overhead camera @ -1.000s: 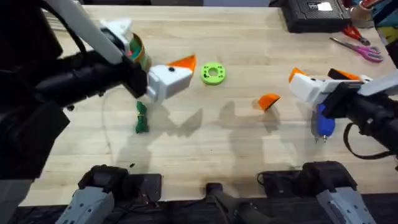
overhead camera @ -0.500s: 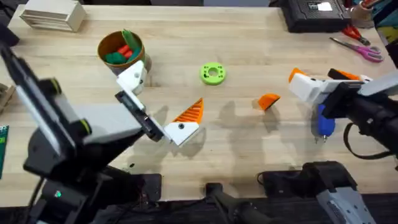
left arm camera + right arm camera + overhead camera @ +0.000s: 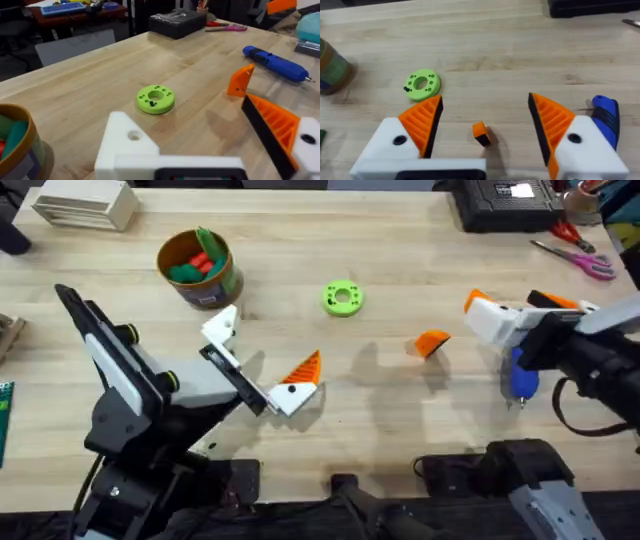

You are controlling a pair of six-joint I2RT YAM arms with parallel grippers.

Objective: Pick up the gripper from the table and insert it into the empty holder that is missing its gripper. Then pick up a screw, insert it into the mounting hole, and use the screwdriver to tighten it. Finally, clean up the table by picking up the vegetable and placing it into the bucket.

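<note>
Orange and wedge-shaped, the loose gripper [image 3: 432, 342] stands on the bare surface, right of middle, between the two arms, upright on its base, with a smooth orange side and a black face showing. The right hand [image 3: 500, 318] hovers just beside it on the right-edge side, much nearer than the left hand [image 3: 262, 360], which sits well apart toward the left side of the surface. In the right wrist view the same piece [image 3: 480, 133] lies straight ahead between that hand's two orange ribbed fingers [image 3: 423, 120], which stand wide apart and grip nothing.

The left hand is the one lacking a part: one end of its black rail carries a bare white holder [image 3: 221, 328], the other an orange finger [image 3: 303, 368] on a white base. The gap between them is wide and nothing is held. So the wedge must travel from the right-hand half of the surface across to the bare holder, which points toward the far-left corner where the bucket [image 3: 197, 268] stands with red and green vegetables inside.

My judgement: the right arm is placed to make the pick, a short reach toward the middle. The blue screwdriver [image 3: 523, 378] lies under the right arm near the right edge, and the green ring [image 3: 342, 297] rests toward the far edge, between the hands.
</note>
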